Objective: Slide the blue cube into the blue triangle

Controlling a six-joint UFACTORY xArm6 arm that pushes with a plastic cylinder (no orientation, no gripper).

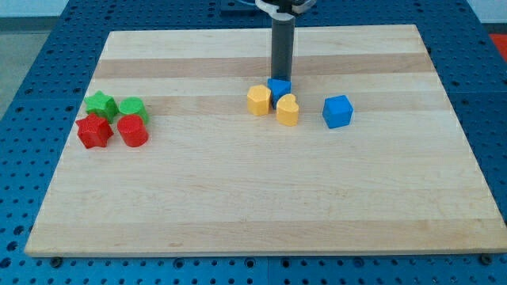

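Eight blocks dot a wooden board point(261, 198): nearest, the red star point(93, 132) and red cylinder point(133, 131) at the view's left, green pieces behind. Right of centre, the blue cube point(337, 112) sits apart from the blue triangle point(279, 87), which is wedged behind two yellow blocks point(258, 100) point(287, 111). My tip point(281, 78), a clawless rod, touches the triangle's far side.

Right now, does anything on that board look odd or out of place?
Nothing damaged or spilled. My tip is just behind the blue triangle, wedged behind two yellow blocks; the blue cube stands apart.
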